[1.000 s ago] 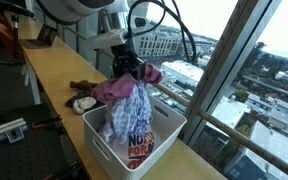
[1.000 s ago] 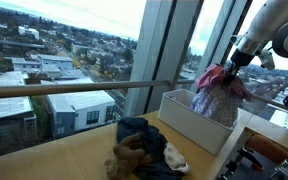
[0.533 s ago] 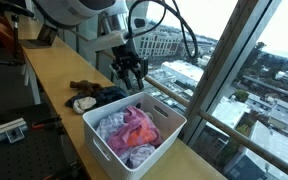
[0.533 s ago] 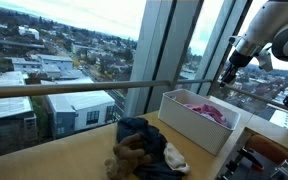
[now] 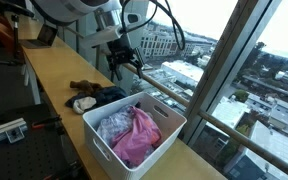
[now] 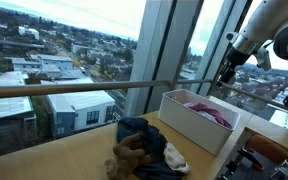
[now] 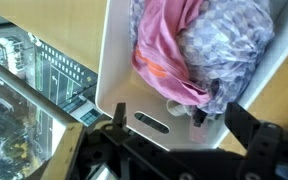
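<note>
A white bin (image 5: 104, 148) (image 6: 189, 122) (image 7: 119, 70) stands on the wooden counter by the window. Inside it lie a pink garment (image 5: 136, 137) (image 6: 206, 110) (image 7: 164, 40) and a pale patterned cloth (image 5: 114, 124) (image 7: 224, 45). My gripper (image 5: 125, 62) (image 6: 227, 72) (image 7: 179, 118) hangs open above the bin's far end, holding nothing. In the wrist view its two dark fingers stand wide apart over the bin's handle slot (image 7: 150, 123).
A heap of clothes lies on the counter beside the bin: a dark blue piece (image 5: 108, 95) (image 6: 139, 132), a brown one (image 5: 82, 86) (image 6: 132, 155) and a white one (image 5: 84, 103) (image 6: 175, 158). Tall window glass with a rail (image 6: 79, 88) runs along the counter's edge.
The gripper opened and let go of the pink and patterned clothes, which dropped into the bin. The gripper then rose a little and shifted slightly, staying above the bin.
</note>
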